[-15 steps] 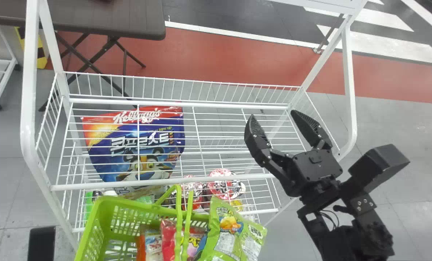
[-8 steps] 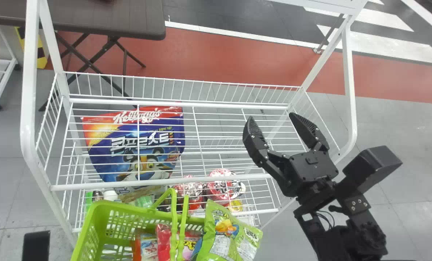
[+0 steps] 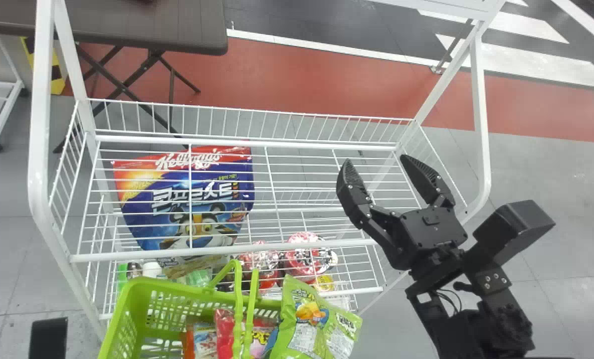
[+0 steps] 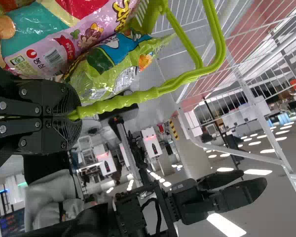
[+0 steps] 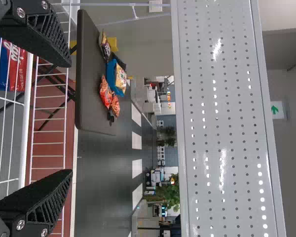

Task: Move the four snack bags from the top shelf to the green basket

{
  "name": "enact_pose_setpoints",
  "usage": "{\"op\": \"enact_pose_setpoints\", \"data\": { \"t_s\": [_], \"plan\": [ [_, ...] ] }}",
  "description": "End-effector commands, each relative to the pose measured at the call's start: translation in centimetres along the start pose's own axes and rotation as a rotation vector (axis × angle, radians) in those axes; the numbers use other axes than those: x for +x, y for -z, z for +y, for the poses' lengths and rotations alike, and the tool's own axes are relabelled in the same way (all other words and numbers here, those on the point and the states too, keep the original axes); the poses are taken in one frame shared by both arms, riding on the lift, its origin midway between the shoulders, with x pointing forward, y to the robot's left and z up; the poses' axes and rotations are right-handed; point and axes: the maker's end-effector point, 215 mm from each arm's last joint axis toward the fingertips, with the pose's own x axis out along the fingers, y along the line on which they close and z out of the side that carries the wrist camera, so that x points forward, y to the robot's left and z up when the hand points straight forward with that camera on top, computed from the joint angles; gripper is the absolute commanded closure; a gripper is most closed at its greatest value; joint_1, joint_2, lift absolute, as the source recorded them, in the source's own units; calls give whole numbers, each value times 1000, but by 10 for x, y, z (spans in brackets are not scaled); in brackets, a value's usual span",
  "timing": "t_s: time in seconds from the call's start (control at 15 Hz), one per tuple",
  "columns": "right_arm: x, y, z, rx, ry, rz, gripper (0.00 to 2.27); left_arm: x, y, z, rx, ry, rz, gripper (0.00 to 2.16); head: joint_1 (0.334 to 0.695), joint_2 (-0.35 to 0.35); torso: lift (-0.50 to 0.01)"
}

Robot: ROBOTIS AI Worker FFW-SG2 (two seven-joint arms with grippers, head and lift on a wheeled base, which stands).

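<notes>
At the bottom of the head view hangs the green basket (image 3: 142, 309), holding a green snack bag (image 3: 306, 319), a red-and-pink one (image 3: 225, 331) and an orange-edged one (image 3: 202, 341). A black part of my left arm is left of it. In the left wrist view, my left gripper (image 4: 75, 116) is shut on the basket's green handle (image 4: 123, 100), beside a pink bag (image 4: 71, 42) and a green one (image 4: 108, 64). My right gripper (image 3: 375, 159) stands open, right of the basket, over the wire shelf's right part; in the right wrist view the gripper (image 5: 70, 118) has nothing between its fingers.
A blue-and-red cereal bag (image 3: 187, 199) lies on the wire shelf (image 3: 301, 182), with red-topped containers (image 3: 304, 254) below. White posts (image 3: 40, 149) frame the rack. In the right wrist view are a perforated top shelf (image 5: 222, 118) and a brown table (image 5: 91, 98) bearing several bags.
The basket and the left arm's visible part have shifted slightly left and down. My right gripper, still open, has barely moved, while its forearm has swung a little left.
</notes>
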Motion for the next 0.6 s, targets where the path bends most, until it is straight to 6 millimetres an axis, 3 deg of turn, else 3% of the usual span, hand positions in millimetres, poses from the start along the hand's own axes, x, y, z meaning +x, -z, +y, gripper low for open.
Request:
{"op": "enact_pose_setpoints", "data": {
  "t_s": [0.0, 0.53],
  "plan": [
    [0, 0, -1, 0, 2, 1, 39, 0, 0, -1, 0, 1, 0, 1362, 695, -350, 0],
    [0, -3, -2, -3, 5, -5, 39, 0, 1, -2, -1, 2, 4, 1362, 695, -350, 0]
  ]
}}
